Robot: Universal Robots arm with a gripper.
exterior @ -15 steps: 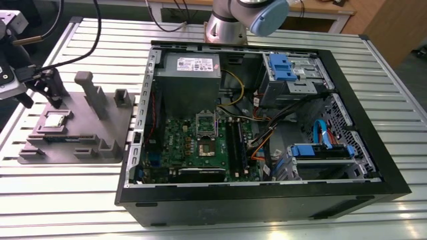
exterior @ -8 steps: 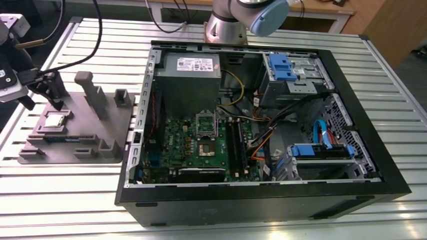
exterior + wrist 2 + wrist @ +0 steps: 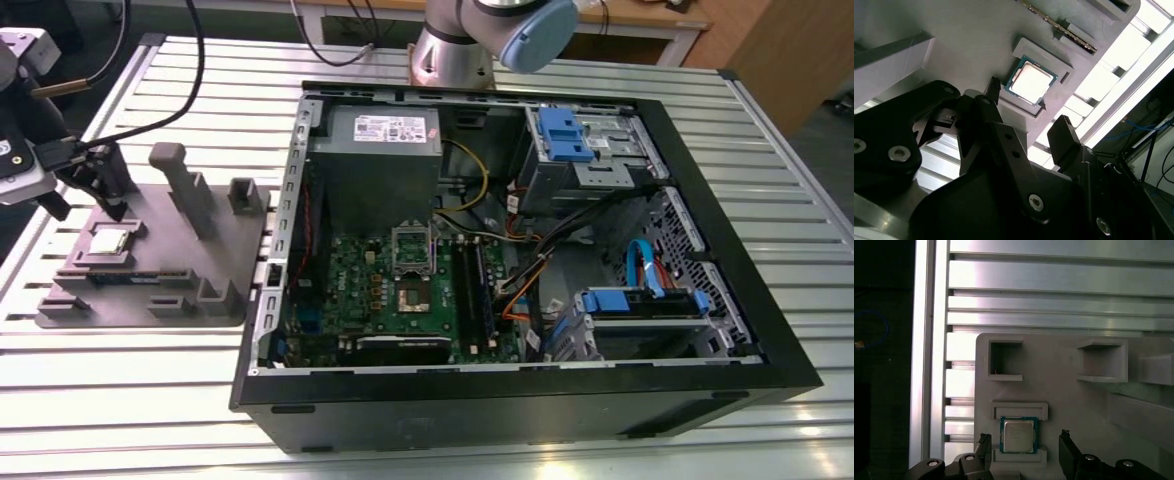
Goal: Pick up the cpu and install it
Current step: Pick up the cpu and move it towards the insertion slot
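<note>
The cpu (image 3: 110, 241) is a small square chip with a shiny silver top. It lies flat in a recess of the grey fixture (image 3: 200, 255) at the exterior view's left, beside the open computer case. My gripper (image 3: 91, 205) hangs just above it and is open. In both wrist views the two black fingertips (image 3: 985, 441) stand on either side of the cpu (image 3: 1018, 436), apart from its edges, with nothing held. In the second wrist view the cpu (image 3: 1030, 82) sits between the fingers of the gripper (image 3: 1029, 102).
The open case (image 3: 747, 330) holds a green motherboard with its socket (image 3: 411, 272), a grey power supply (image 3: 380, 135), blue drive brackets and loose cables. A memory stick (image 3: 1059, 22) rests in the fixture near the cpu. Tall grey fixture posts (image 3: 174, 175) rise beside the gripper. The table is slatted aluminium (image 3: 134, 400).
</note>
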